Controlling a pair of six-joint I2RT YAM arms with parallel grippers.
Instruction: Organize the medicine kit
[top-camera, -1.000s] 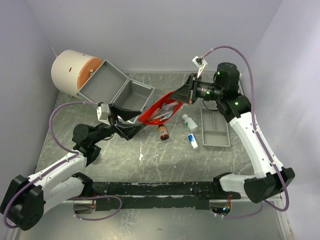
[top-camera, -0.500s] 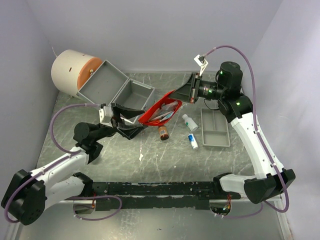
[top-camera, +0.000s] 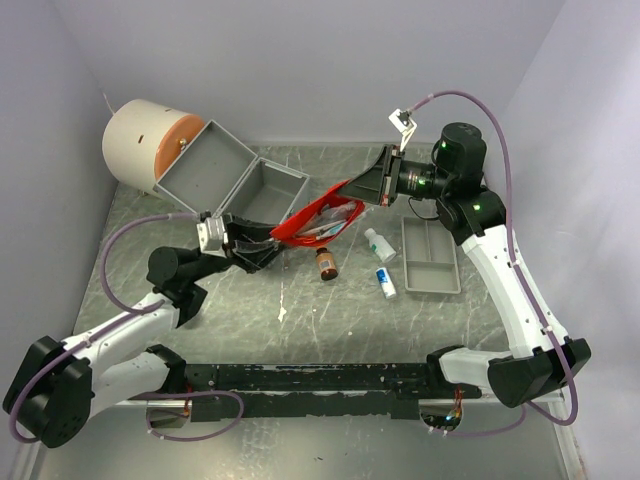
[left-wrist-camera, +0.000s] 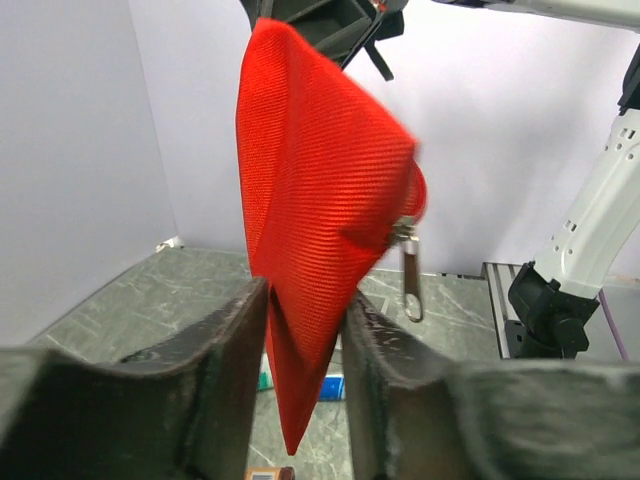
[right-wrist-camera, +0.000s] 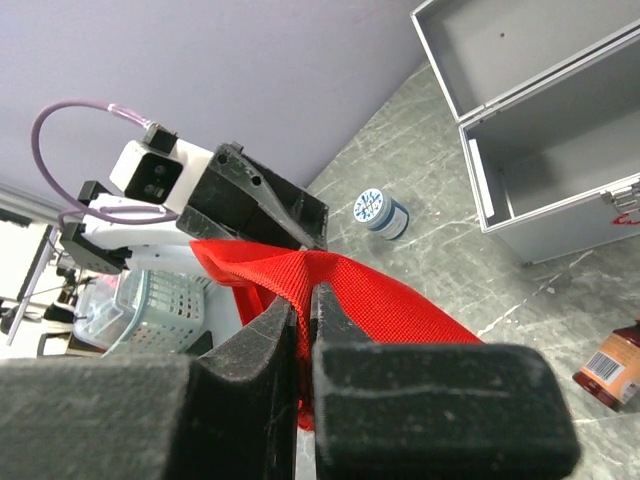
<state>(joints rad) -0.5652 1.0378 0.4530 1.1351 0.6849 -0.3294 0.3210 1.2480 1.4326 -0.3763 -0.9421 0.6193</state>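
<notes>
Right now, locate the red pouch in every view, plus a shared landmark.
Top external: red pouch at centre, between left gripper and right gripper.
Left wrist: red pouch fills centre, between the fingers.
Right wrist: red pouch lower centre, in the jaws.
Landmark: brown bottle, top external and right wrist.

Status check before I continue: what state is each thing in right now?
Red pouch, open, contents showing, held up between both tools.
Right tool, shut on pouch's top edge.
Left tool, jaws flank pouch's lower corner; grip unclear.
Grey case, open, nothing seen inside.
Brown bottle, capped, on table.
Tray, empty.
</notes>
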